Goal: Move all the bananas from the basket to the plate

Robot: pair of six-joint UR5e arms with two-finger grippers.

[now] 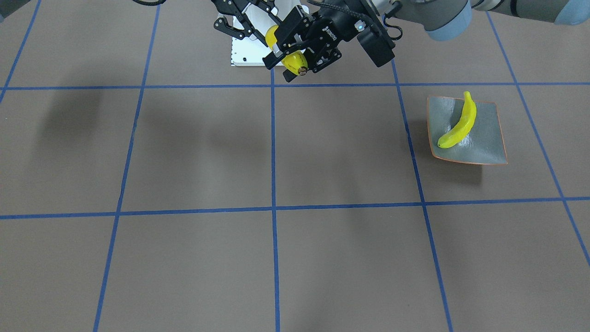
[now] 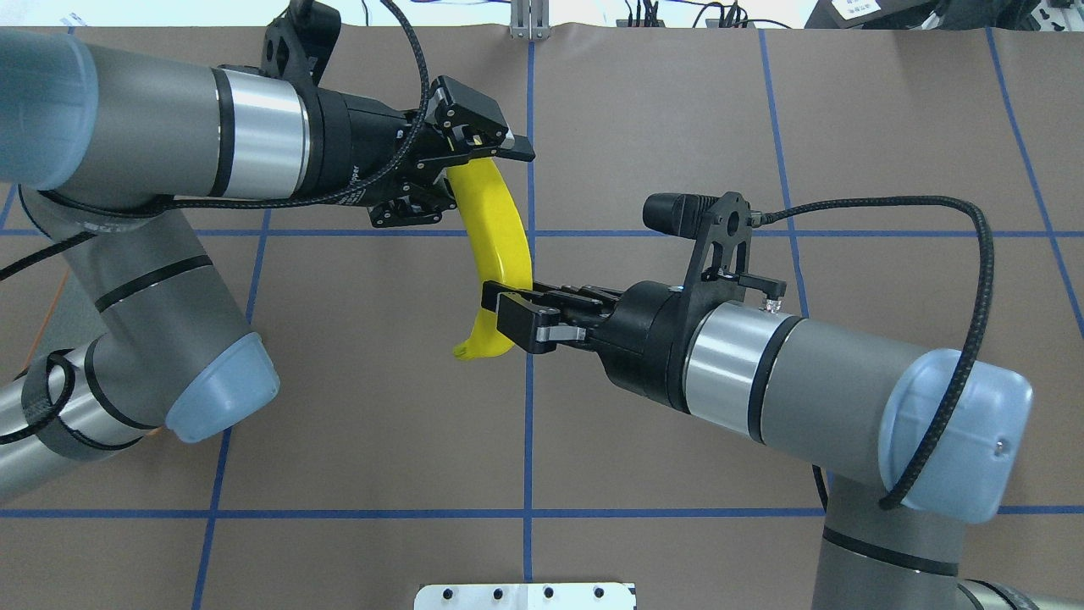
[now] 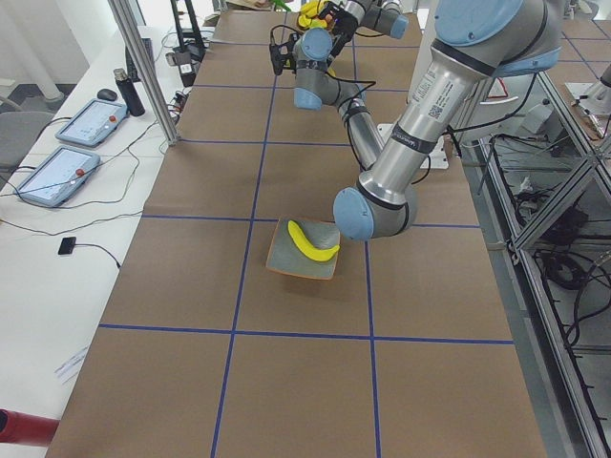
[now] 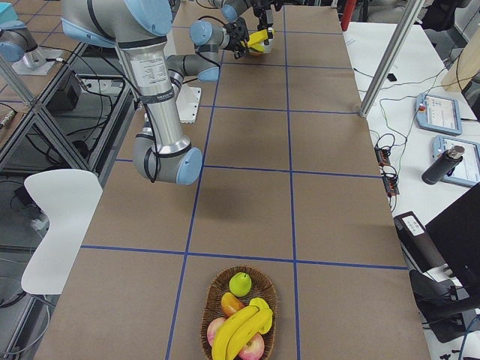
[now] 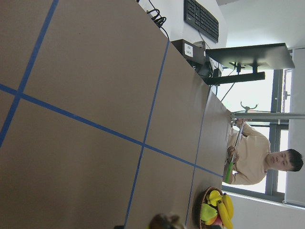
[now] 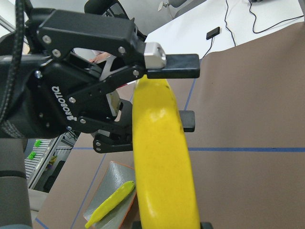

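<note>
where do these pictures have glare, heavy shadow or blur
Exterior front-facing: broad soft shadows lie across the table, a darker one sits just below the plate, and the plate has a faint sheen. Left wrist-mounted: the window is blown out and the picture lies sideways. Right wrist-mounted: the held banana fills the foreground, slightly soft, with a dull highlight.

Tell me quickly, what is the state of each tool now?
Left tool: closing on the upper end of the banana.
Right tool: closed on the same banana, lower down.
</note>
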